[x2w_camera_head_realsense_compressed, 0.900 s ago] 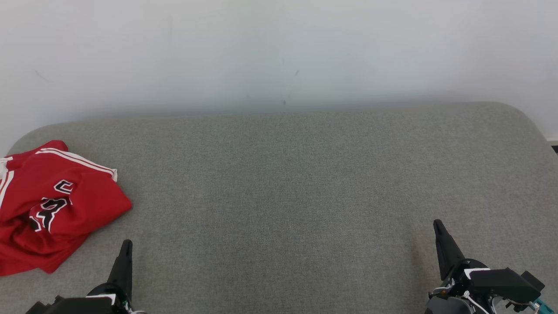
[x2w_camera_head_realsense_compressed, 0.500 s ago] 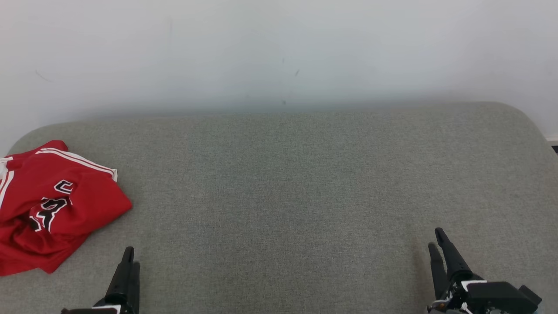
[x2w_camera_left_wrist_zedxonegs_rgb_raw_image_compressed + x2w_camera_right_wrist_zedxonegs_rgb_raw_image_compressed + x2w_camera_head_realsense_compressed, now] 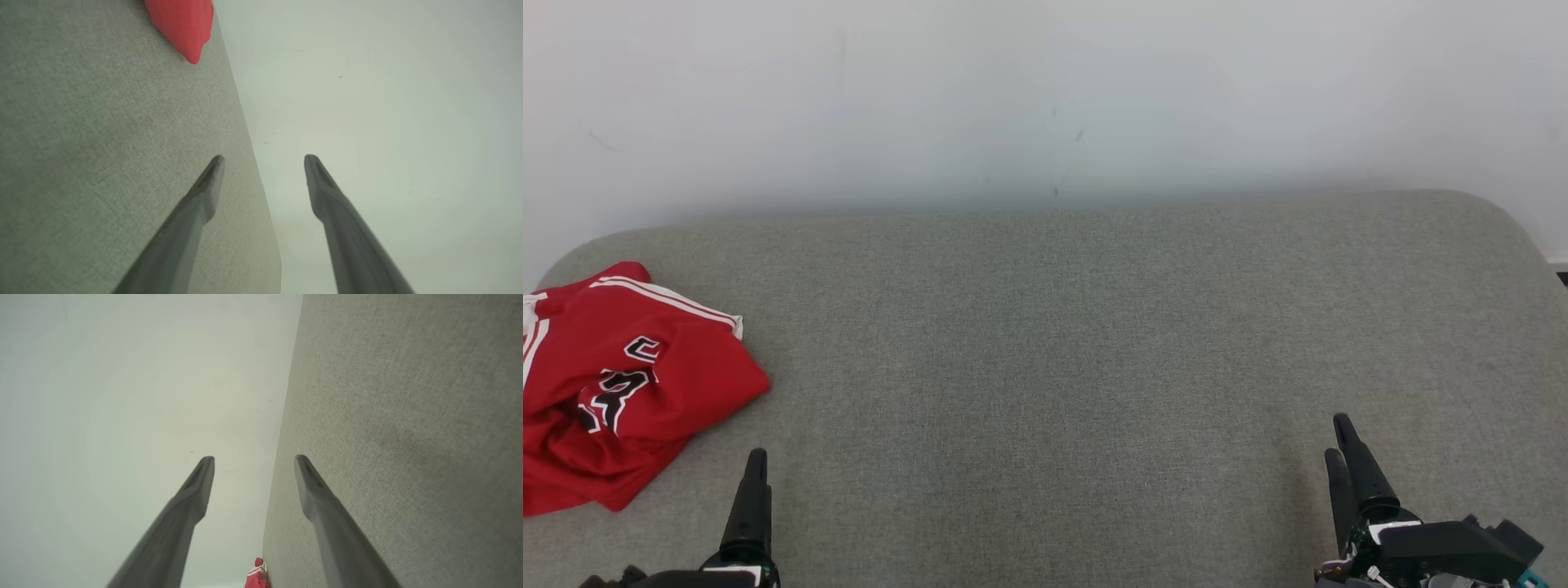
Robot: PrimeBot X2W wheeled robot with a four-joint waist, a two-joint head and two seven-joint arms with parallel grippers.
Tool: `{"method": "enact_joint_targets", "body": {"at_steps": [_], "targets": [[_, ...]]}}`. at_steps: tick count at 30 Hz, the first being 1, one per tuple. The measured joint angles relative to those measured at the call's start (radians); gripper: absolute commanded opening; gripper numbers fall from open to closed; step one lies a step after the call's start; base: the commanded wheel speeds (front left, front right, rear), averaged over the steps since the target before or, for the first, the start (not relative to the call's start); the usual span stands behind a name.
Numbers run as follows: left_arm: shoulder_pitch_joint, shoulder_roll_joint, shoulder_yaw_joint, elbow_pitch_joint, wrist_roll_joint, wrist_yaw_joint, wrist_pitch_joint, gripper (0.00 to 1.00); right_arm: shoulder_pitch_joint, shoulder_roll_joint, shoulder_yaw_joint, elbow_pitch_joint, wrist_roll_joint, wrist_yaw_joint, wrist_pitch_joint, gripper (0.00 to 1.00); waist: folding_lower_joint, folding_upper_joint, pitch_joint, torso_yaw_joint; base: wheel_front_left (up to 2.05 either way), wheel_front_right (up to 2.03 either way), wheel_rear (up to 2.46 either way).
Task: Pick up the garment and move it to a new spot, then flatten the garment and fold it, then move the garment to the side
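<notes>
While garment (image 3: 621, 384) unmoved, left end effector (image 3: 757, 457) at about the same height

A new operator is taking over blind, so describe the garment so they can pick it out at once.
Start at the wide grey upholstered surface below the pale wall and follow it to its left edge. The garment lies crumpled there. Its bright red fabric, white stripes and black white-outlined lettering set it apart from the plain grey around it.

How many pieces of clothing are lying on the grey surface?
1. The red garment lies crumpled at the left edge of the grey cushion, partly cut off by the head view's border. Anything beyond that border is hidden.
</notes>
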Motion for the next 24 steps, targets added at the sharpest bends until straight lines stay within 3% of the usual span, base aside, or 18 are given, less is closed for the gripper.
{"method": "enact_joint_targets", "body": {"at_steps": [24], "targets": [[0.01,0.008,-0.056,-0.047,0.532,0.051,-0.094,1.0,0.022,0.0,0.045,-0.074,-0.436,0.0,-0.093,1.0,0.0,0.0,-0.002,0.006,0.0,0.0,0.0]]}}
